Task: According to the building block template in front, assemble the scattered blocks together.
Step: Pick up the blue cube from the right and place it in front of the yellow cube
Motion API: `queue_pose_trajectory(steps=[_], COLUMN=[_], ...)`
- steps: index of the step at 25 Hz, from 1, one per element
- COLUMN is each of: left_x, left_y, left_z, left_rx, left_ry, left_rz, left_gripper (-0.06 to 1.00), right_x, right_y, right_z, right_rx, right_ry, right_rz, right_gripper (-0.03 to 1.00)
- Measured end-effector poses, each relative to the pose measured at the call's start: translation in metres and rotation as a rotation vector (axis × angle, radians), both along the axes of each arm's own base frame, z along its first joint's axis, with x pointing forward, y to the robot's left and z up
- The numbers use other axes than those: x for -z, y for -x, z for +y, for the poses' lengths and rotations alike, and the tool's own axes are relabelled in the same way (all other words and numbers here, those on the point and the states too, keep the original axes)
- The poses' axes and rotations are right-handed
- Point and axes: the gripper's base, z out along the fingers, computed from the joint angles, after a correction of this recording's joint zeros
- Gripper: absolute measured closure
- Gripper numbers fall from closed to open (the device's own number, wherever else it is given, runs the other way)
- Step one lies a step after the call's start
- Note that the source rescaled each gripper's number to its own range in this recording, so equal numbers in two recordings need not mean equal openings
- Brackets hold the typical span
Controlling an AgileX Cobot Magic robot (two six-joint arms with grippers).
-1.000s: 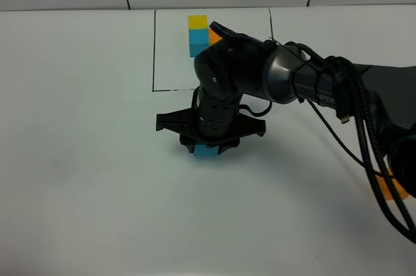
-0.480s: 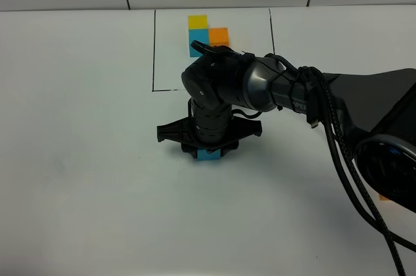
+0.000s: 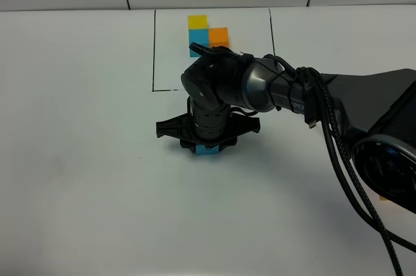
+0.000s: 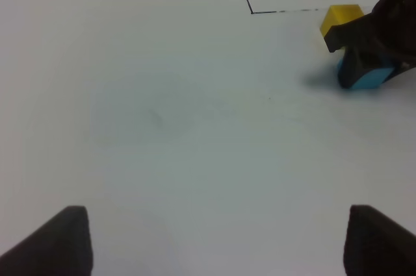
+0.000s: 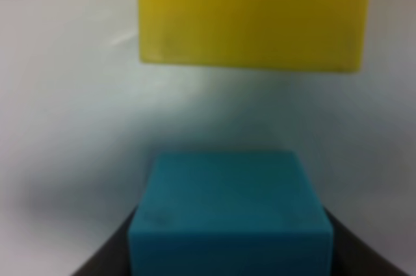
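On plain white tabletop (image 3: 78,185), pinches small matte sky-blue cube (image 5: 227,214) in right gripper (image 3: 207,147), low at the surface just short of loose yellow cube (image 4: 342,17), likely for butting both together as in black-framed three-cube template (image 3: 207,34) beyond, with left gripper (image 4: 218,240) spread wide, empty, well apart.

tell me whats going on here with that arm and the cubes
The right gripper is down at the table, its fingers closed around the loose blue cube. The cube sits just short of the loose yellow cube, not touching it. The template sits framed at the back. The left gripper hangs open off to the side, holding nothing.
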Motion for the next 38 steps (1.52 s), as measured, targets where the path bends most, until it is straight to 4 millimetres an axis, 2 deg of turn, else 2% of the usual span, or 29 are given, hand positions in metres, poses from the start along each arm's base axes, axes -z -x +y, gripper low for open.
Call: queue_pose_trajectory(steps=[38], left_x=[0.0], left_y=[0.0], left_z=[0.0], left_rx=[0.0], left_ry=[0.0], left_rz=[0.0], left_gripper=[0.28], right_x=[0.005], right_y=[-0.017], right_z=[-0.007], right_rx=[0.04], right_ry=[-0.037], right_rz=[-0.036], right_gripper=[0.94])
